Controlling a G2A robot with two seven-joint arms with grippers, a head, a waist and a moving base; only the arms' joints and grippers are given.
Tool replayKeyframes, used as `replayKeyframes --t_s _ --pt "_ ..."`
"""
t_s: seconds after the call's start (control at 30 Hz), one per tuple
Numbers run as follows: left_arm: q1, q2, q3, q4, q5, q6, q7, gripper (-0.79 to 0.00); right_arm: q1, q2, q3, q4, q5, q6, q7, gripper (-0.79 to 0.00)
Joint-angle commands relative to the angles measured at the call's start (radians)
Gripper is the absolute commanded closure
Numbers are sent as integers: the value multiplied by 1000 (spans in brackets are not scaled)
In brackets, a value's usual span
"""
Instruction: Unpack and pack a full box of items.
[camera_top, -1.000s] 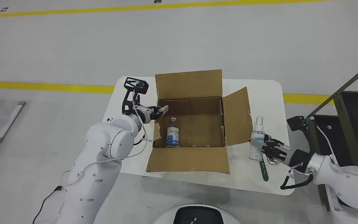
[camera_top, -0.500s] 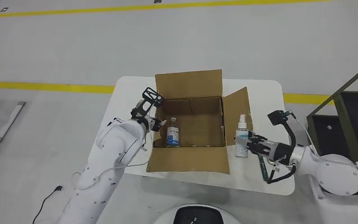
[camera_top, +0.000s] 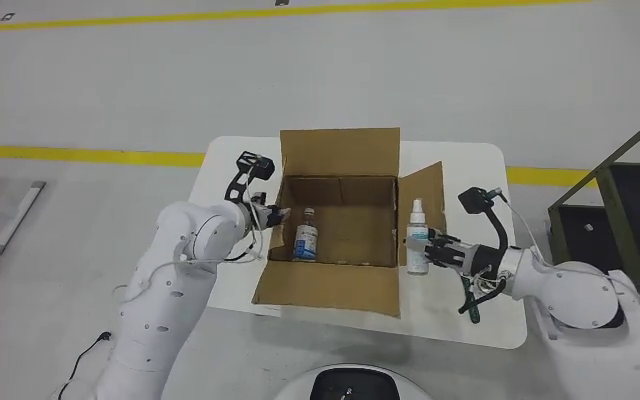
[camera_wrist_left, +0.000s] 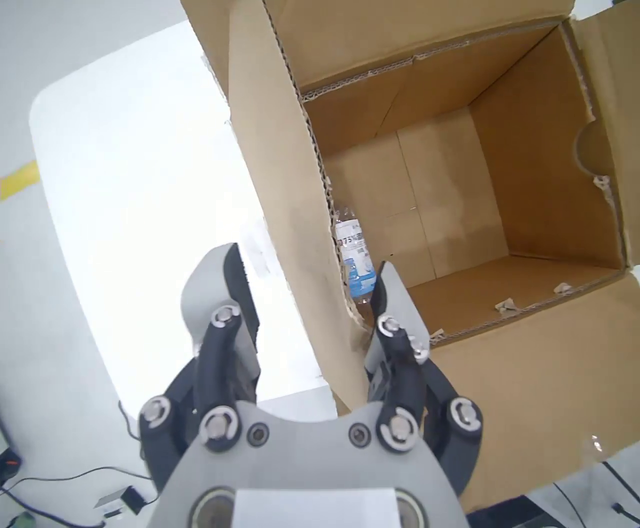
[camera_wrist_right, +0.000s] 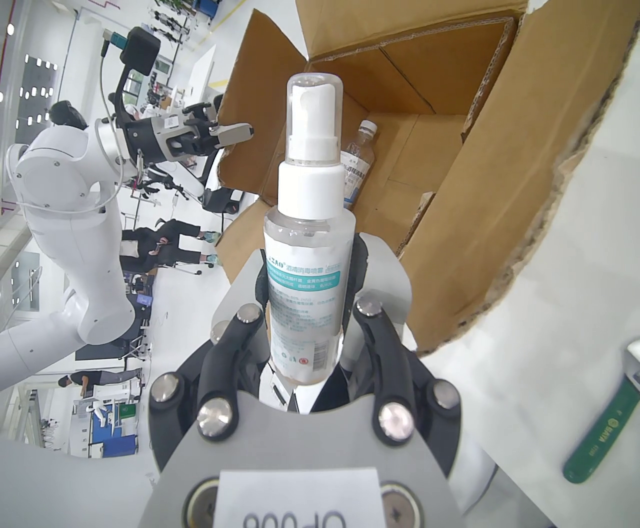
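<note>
An open cardboard box (camera_top: 345, 275) stands mid-table with a clear water bottle (camera_top: 307, 240) lying inside near its left wall. My left gripper (camera_top: 276, 214) is open at that wall, one finger (camera_wrist_left: 235, 280) outside and the other inside, with the cardboard edge (camera_wrist_left: 280, 165) between them and the water bottle (camera_wrist_left: 355, 260) just beyond. My right gripper (camera_top: 437, 250) is shut on a white-capped spray bottle (camera_top: 417, 238), held flat beside the box's right flap (camera_top: 428, 205). In the right wrist view the spray bottle (camera_wrist_right: 305, 240) is between the fingers of the gripper (camera_wrist_right: 310, 280), with the box (camera_wrist_right: 400, 75) behind it.
A green-handled tool (camera_top: 470, 298) lies on the white table (camera_top: 480, 170) under the right arm, also seen in the right wrist view as the tool (camera_wrist_right: 600, 440). The box's flaps stand up at the back and right. A dark rack (camera_top: 600, 210) stands off the table's right side.
My right gripper has carried the spray bottle leftward, up to the box's right flap. My left gripper has shifted down onto the box's left wall, and the box has shifted slightly.
</note>
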Motion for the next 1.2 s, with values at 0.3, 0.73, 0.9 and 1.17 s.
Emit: replayKeyframes --t_s 0.3,0.73,0.9,1.17 --pt "-4 5 -39 21 -101 67 -27 0 64 4 -67 43 -18 34 -33 0" --pt "27 15 -112 9 -305 130 -58 0 81 10 -102 82 -19 45 -51 0" --pt "37 21 -128 28 -351 157 -60 0 122 8 -159 132 -37 54 -60 0" --pt "35 33 -130 43 -335 171 -58 -785 249 -11 -326 257 -107 112 -93 0"
